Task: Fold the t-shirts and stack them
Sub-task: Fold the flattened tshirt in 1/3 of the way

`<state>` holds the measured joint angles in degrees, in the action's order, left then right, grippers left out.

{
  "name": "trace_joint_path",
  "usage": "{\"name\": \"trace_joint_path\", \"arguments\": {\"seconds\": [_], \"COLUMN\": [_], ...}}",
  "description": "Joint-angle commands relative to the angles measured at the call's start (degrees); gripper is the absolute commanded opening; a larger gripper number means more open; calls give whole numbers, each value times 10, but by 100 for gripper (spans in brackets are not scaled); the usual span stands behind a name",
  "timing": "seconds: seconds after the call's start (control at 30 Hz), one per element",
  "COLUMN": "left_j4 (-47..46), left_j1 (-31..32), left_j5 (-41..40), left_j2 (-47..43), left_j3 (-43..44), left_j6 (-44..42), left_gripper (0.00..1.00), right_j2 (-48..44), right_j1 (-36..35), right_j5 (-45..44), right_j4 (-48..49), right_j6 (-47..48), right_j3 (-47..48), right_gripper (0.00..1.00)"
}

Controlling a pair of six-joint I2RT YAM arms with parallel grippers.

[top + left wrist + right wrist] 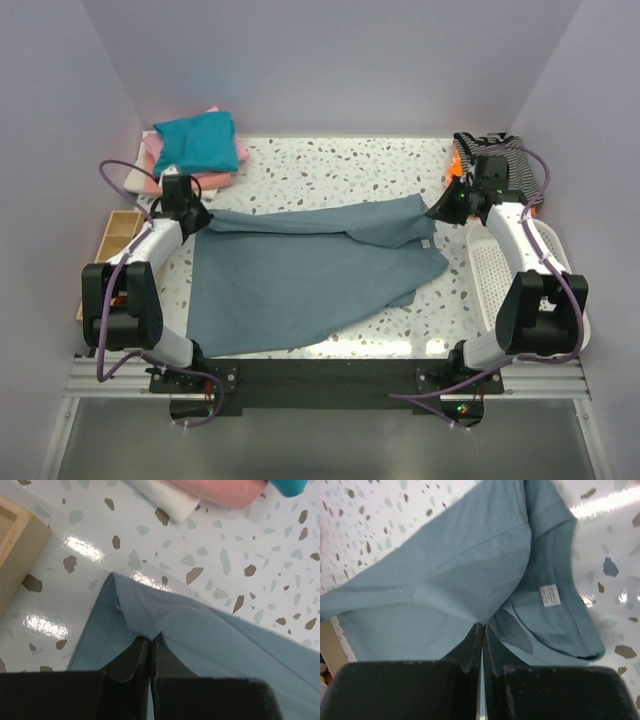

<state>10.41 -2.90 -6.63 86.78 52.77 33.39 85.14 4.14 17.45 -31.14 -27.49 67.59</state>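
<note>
A large slate-blue t-shirt (300, 270) lies spread over the speckled table (340, 175), its far edge pulled taut between the two arms. My left gripper (200, 220) is shut on the shirt's far left corner; the pinched cloth (150, 627) bunches at the fingertips. My right gripper (440, 210) is shut on the shirt's right end, near the collar with its white neck label (549, 595). Folded teal (197, 140), pink (240, 152) and white (135, 178) t-shirts are stacked at the back left, and the stack's edge (210, 490) shows in the left wrist view.
A wooden box (118, 235) sits at the table's left edge, also seen as a wooden box (15, 555) beside the left gripper. A white perforated tray (500, 270) lies along the right side. Striped and orange cloth (490, 145) is piled at the back right corner.
</note>
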Motion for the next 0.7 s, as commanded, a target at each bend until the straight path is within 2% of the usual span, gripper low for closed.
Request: {"name": "trace_joint_path", "arguments": {"seconds": [0.0, 0.03, 0.2, 0.23, 0.27, 0.3, 0.33, 0.37, 0.43, 0.47, 0.53, 0.57, 0.67], "left_j4": [14, 15, 7, 12, 14, 21, 25, 28, 32, 35, 36, 37, 21], "left_j1": [-6, -6, -6, -5, -6, -6, -6, -7, -6, -6, -7, -5, -5], "left_j5": [-12, -14, -19, -20, -22, -24, -26, -28, -34, -39, -44, -42, -2], "left_j2": [1, 3, 8, 12, 16, 20, 21, 17, 6, -13, -33, -49, -63], "left_j3": [-24, -32, -46, -40, -38, -36, -34, -36, -43, -46, -50, -48, -29], "left_j6": [-10, -10, -13, -13, -14, -14, -14, -10, -7, -2, 1, 1, 2], "left_gripper": [4, 16, 24, 32, 38, 44, 57, 62, 66, 68, 70, 71, 71], "right_j2": [1, -2, -1, 4, 11, 14, 14, 7, -11, -32, -48, -55, -40], "right_j1": [-2, -2, -3, -4, -4, -4, -4, -5, -8, -10, -10, -11, -12], "right_j5": [-13, -30, -101, -117, -121, -124, -124, -129, -147, -166, -170, -154, -106], "right_j4": [-15, -11, -9, -16, -19, -25, -26, -25, -21, -19, -9, 11, 48], "right_j6": [7, 8, 19, 22, 23, 22, 17, 15, 7, 5, 2, 1, -10], "right_j3": [-37, -53, -61, -53, -51, -49, -49, -52, -53, -51, -41, -39, -16], "right_gripper": [0, 0, 0, 0, 15, 18, 20, 26, 32, 39, 40, 45, 45]}}
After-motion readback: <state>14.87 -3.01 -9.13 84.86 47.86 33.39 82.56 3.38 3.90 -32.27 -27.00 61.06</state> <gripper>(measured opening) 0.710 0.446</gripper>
